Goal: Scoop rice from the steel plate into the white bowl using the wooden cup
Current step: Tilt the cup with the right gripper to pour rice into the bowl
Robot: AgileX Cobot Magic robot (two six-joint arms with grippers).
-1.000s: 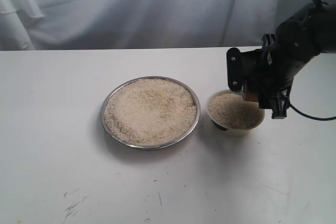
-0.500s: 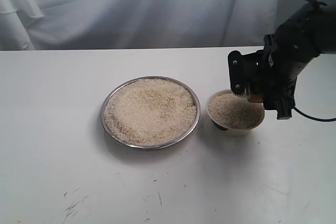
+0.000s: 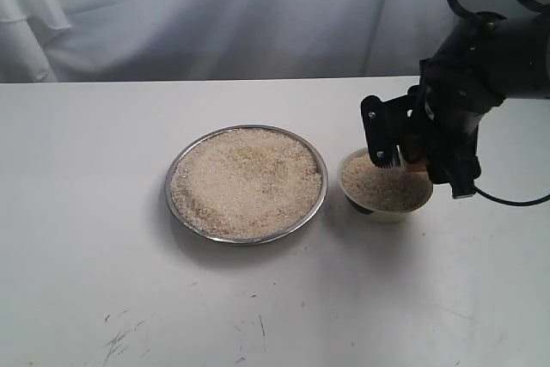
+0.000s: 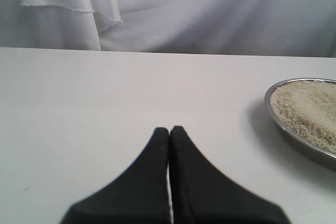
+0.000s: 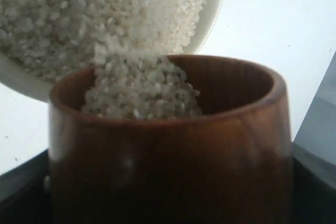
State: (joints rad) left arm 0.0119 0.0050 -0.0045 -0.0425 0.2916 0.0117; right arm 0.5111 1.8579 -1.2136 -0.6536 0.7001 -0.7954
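The right hand [image 3: 402, 159] pinches the tilted wooden cup [image 5: 168, 156] over the nearly full white bowl [image 3: 391, 214]; fast pouring may scatter rice [image 5: 142, 93] beside it.

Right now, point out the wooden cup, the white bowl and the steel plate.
wooden cup [image 5: 173, 156], right wrist view, front outer wall.
white bowl [image 3: 395, 215], exterior view, front outer wall.
steel plate [image 3: 249, 241], exterior view, near rim.

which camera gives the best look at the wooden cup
The right wrist view: the cup fills the frame, with rice running from its rim into the bowl. The exterior view shows only a brown sliver of it above the bowl. The left wrist view does not show it.
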